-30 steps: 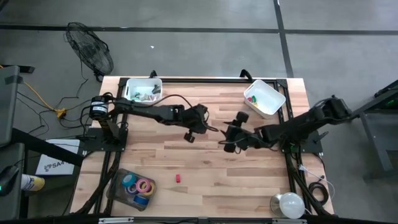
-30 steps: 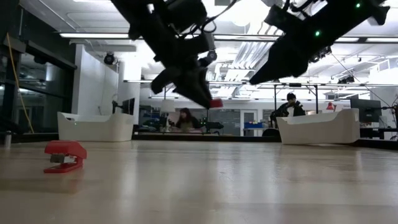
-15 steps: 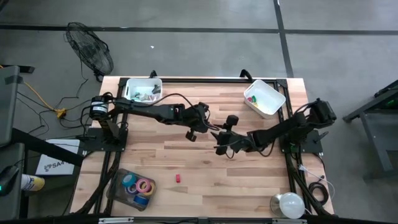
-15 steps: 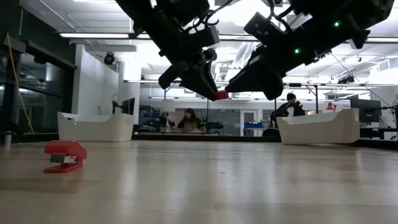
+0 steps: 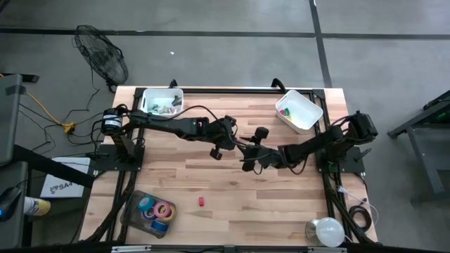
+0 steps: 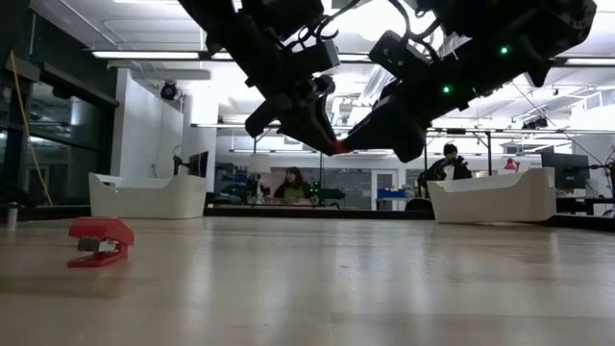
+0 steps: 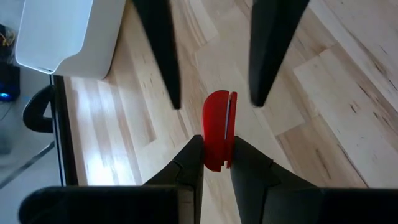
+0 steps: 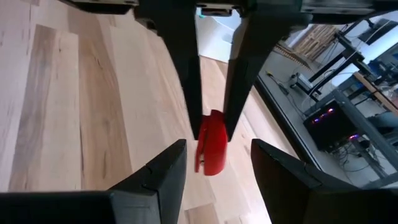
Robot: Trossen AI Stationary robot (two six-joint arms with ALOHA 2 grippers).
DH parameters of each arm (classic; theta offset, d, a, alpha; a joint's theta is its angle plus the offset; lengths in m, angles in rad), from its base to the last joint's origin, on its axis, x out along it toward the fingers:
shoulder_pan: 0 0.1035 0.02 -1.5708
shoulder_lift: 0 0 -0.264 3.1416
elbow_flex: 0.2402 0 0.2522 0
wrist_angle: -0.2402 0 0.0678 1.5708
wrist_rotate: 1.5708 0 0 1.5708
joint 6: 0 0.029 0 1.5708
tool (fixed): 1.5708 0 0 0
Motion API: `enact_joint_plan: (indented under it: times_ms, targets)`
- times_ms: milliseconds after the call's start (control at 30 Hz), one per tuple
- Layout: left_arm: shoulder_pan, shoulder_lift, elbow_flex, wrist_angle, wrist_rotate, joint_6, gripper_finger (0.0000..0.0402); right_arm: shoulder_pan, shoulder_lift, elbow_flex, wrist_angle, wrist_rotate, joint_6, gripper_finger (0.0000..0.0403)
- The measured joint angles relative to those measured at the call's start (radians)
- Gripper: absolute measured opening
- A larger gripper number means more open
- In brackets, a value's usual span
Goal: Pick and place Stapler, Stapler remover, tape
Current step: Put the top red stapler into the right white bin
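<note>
My left gripper [image 7: 216, 148] hangs above the middle of the table, shut on a small red stapler remover [image 7: 217, 127]. My right gripper [image 8: 217, 148] is open and faces it; its two fingers [image 7: 163, 59] stand on either side of the remover's free end without touching. In the low view the remover [image 6: 338, 147] shows as a red tip between both grippers, well above the table. The red stapler [image 6: 99, 240] rests on its base on the table, near side [image 5: 200, 201]. Coloured tape rolls [image 5: 156, 209] lie in a clear tray at the near left. My left gripper pinches the stapler remover's rear end [image 7: 214, 158] between its two fingers [image 8: 186, 93]. The fingers lie along it, slanting down from the table's left. The remover is lifted clear of the table, its free end [image 7: 217, 102] pointing toward my right gripper.
A white bin [image 5: 163, 102] with small items sits at the far left, another white bin [image 5: 299, 111] at the far right. A round white lamp [image 5: 323, 230] is at the near right corner. Bare wood [image 5: 281, 204] lies below and near the grippers.
My right gripper has moved toward the table's left, up to my left gripper, and its open fingers now stand on either side of the stapler remover. My left gripper has edged slightly right and still holds the remover in the air.
</note>
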Motion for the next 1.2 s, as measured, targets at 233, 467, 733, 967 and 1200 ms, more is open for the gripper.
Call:
enact_joint_plan:
  times_ms: [233, 467, 733, 967, 1200]
  targets:
    - [0.0, 0.0, 0.0, 0.0, 0.021, 0.0, 0.0053, -0.017, 0.0, 0.0, 0.001, -0.028, 0.003, 0.0172]
    - [0.0, 0.0, 0.0, 0.005, 0.022, 0.0, 0.0053, -0.017, 0.0, 0.0, 0.0, -0.058, 0.002, 0.0171]
    - [0.0, 0.0, 0.0, 0.038, 0.058, -0.007, 0.0053, -0.018, 0.0, 0.0, 0.0, -0.055, -0.004, 0.0159]
    - [0.0, 0.0, 0.0, 0.035, 0.058, -0.007, 0.0053, -0.018, 0.0, 0.0, 0.0, -0.046, -0.005, 0.0098]
    - [0.0, 0.0, 0.0, 0.036, 0.056, -0.014, 0.0053, -0.018, 0.0, 0.0, -0.006, -0.041, -0.004, 0.006]
